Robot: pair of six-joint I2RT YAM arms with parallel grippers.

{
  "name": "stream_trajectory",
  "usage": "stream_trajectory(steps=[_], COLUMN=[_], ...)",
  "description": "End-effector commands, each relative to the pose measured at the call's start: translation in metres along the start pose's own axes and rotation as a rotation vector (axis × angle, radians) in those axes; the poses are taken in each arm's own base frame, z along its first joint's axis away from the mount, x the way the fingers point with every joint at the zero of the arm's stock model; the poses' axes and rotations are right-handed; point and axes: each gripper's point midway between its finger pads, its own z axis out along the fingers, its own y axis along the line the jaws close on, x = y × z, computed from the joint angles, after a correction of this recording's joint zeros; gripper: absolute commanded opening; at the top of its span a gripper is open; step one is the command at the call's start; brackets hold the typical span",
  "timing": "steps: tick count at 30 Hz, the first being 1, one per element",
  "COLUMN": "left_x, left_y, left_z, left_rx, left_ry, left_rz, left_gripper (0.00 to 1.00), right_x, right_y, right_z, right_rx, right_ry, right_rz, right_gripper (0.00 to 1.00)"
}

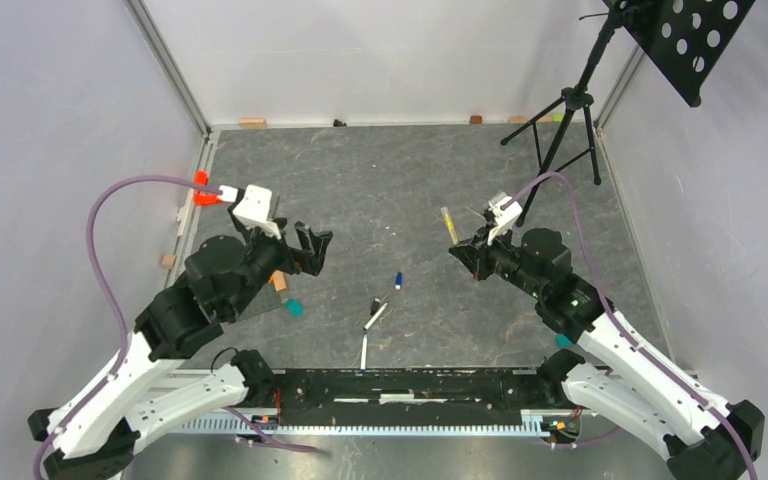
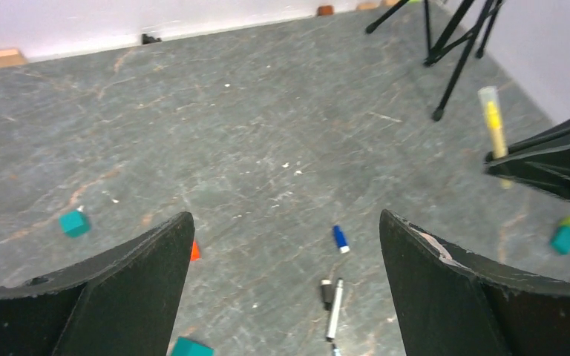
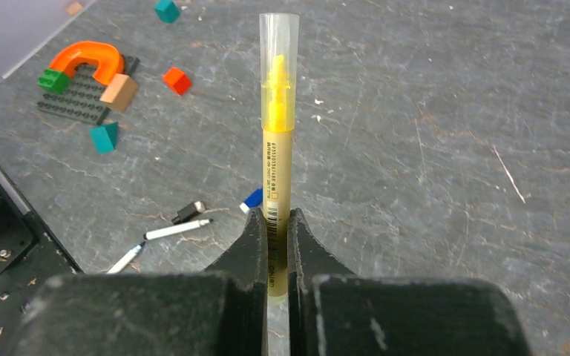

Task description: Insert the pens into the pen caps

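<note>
1. We are clamping our right claw point(image 3: 278, 226) shut on the lower barrel of the slim yellow-olive plastic pen point(image 3: 277, 159), raising it clear of the grey stone-patterned tabletop point(image 3: 430, 148).
2. We are holding our left claw point(image 2: 286, 216) spread wide and empty, well back from the short bright blue cap point(image 2: 340, 239), with the small black cap point(image 2: 326, 291) lying just beside the thin white pen point(image 2: 334, 317).
3. We are gripping low, so the pen could pivot or slip under pushing, and the light caps could skid away.

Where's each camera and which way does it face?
Top external: above and behind the arms, looking down on the table, left pincer and right pincer.
Left wrist: on the left arm, facing the far wall, between its open fingers.
Right wrist: looks along its fingers, shut on the yellow pen.
All three share the blue cap.
</note>
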Motion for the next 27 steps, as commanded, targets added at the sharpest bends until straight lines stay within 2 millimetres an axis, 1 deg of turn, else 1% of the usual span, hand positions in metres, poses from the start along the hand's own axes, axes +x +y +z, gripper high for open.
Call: stream_trajectory(steps=[1,2,4,6,9,14,18,21,22,23,27], left_x=[0.001,0.006,0.022,0.032,0.034,0.041,0.044,0.047,0.048,0.048,0.048], left_y=[0.013,0.015,0.021,0.026,0.032,0.033,0.031,0.029,0.028,0.028,0.028], left_z=[0.018,0.022,0.030,0.033,0.027,0.024,0.026,0.028,0.028,0.028,0.027], left_rx=[-0.085,-0.098,-0.143,-0.152,-0.167,-0.153,-0.148,-0.136,-0.133,-0.132,-0.131], left_ry=[0.009,0.015,0.025,0.036,0.030,0.022,0.036,0.046,0.048,0.049,0.050], left_rz=[0.167,0.169,0.159,0.163,0.154,0.142,0.147,0.148,0.148,0.146,0.144], left_gripper=[1.00,1.00,1.00,1.00,1.00,1.00,1.00,1.00,1.00,1.00,1.00], right_x=[-0.007,-0.002,0.016,0.040,0.080,0.133,0.161,0.180,0.187,0.191,0.195], right_y=[-0.015,-0.020,-0.034,-0.046,-0.061,-0.082,-0.102,-0.107,-0.107,-0.108,-0.110], right_z=[-0.007,-0.008,-0.008,-0.007,-0.003,0.005,0.007,0.009,0.010,0.010,0.008], right_rx=[0.094,0.123,0.199,0.262,0.333,0.425,0.500,0.491,0.481,0.473,0.480], right_ry=[-0.010,0.009,0.062,0.134,0.253,0.398,0.497,0.567,0.593,0.609,0.624], right_rz=[-0.012,-0.001,0.018,0.029,0.038,0.027,0.000,0.012,0.016,0.022,0.019], right_gripper=[0.00,0.00,0.00,0.00,0.00,0.00,0.00,0.00,0.04,0.11,0.29])
